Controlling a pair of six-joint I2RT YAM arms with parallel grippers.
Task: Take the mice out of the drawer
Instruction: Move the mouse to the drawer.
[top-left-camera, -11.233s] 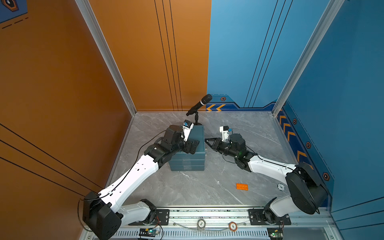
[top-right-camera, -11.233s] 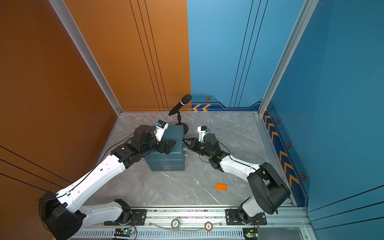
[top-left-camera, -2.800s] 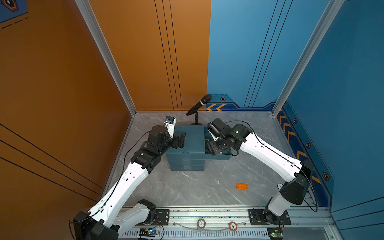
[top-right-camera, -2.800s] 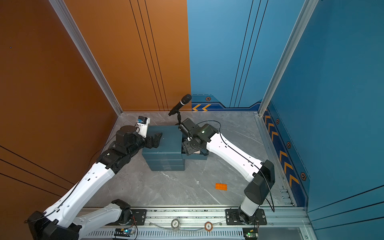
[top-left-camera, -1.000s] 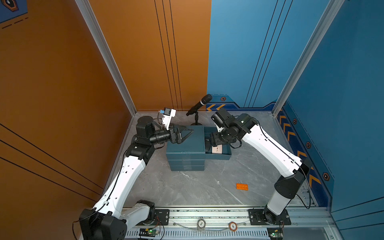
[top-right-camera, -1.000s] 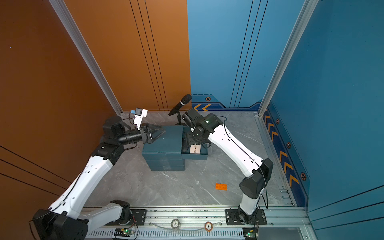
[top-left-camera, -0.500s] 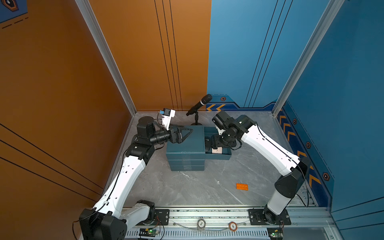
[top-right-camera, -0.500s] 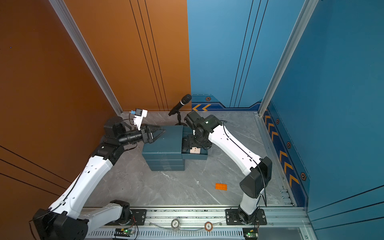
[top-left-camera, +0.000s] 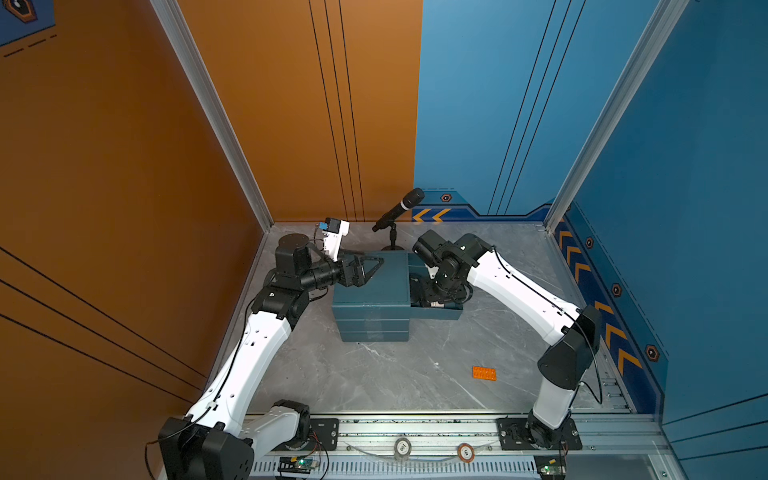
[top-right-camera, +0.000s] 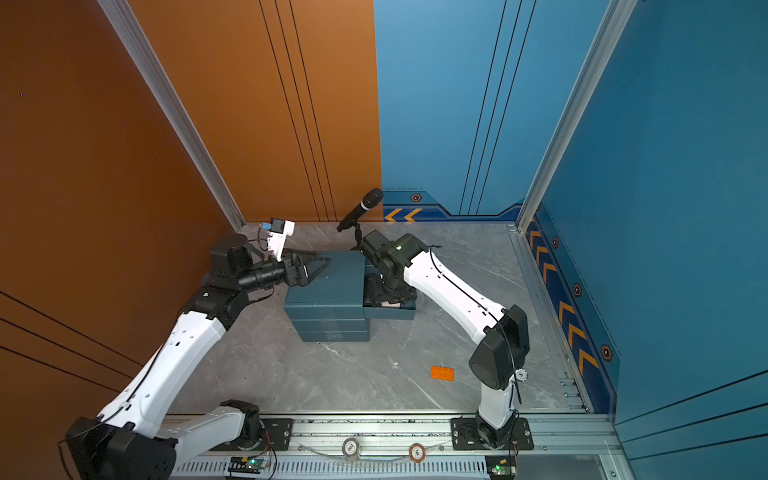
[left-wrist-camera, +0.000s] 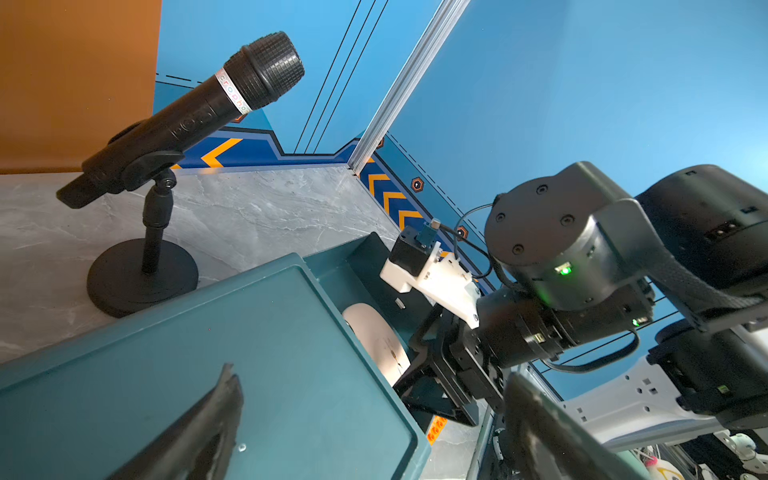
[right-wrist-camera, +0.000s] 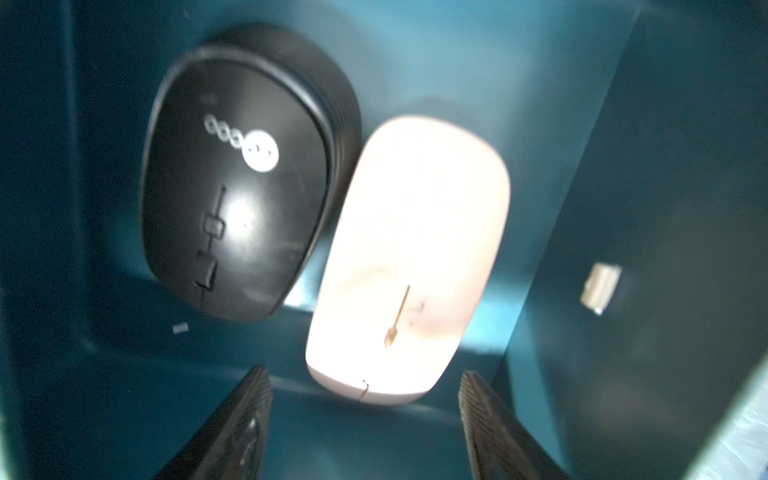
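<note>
Grey marbled surface (top-left-camera: 374, 374) fills my top views, and both arms reach in from the near rail. Nearest me, on the right arm's side, a small orange studded plate (top-left-camera: 484, 372) lies flat on the stone. Past it stands a dark teal drawer unit (top-left-camera: 370, 278), its top drawer (top-left-camera: 436, 312) pulled out sideways toward the right arm.

The right gripper (right-wrist-camera: 363, 374) points down into that drawer. In the right wrist view its jaws stand well apart and grip nothing. The near end of a pale pinkish-cream mouse (right-wrist-camera: 411, 257) sits between the fingertips (right-wrist-camera: 253, 399), with a gap showing on each side. Close beside it lies a black mouse (right-wrist-camera: 232, 199) with a round pale logo, and both rest on the drawer floor. That picture is blurred, and only these two mice show.

Over the unit's flat top, on the left arm's side, the left gripper (top-left-camera: 370, 268) hovers with its jaws wide apart and empty. It does not touch the top. Farthest back, a black microphone (top-left-camera: 399, 208) leans on its small stand near the rear wall.
</note>
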